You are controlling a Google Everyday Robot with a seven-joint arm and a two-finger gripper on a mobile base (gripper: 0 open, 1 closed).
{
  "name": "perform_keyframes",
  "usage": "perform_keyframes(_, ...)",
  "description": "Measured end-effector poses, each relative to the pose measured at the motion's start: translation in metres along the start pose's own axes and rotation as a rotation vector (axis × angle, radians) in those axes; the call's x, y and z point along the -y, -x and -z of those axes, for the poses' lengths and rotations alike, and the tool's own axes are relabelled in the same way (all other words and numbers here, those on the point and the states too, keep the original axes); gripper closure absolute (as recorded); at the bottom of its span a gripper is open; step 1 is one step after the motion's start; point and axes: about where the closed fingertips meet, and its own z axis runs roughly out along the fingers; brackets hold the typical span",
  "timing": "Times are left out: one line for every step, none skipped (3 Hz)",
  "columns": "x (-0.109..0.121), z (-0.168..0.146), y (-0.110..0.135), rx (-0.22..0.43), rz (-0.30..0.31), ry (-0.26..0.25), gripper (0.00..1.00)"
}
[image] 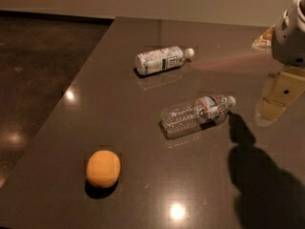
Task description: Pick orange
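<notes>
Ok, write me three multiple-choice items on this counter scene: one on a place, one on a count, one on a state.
1. Where in the view does the orange lie on the counter?
A) lower left
B) between the bottles
C) under the gripper

2. How many plastic bottles are on the counter?
A) one
B) two
C) three

3. How is the clear water bottle placed?
A) upright
B) on its side
C) leaning on the orange

Answers:
1 A: the orange sits alone at lower left, far from the gripper at the upper right edge.
2 B: only the clear water bottle and the white-labelled bottle show.
3 B: it lies flat, with its cap pointing right.
</notes>
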Motion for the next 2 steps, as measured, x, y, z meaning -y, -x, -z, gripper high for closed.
perform_keyframes(0.000, 0.000, 0.000, 0.000, 0.000, 0.000, 0.00)
perform_keyframes(-0.008, 0.001, 0.024, 0.061, 0.044, 0.024, 0.00)
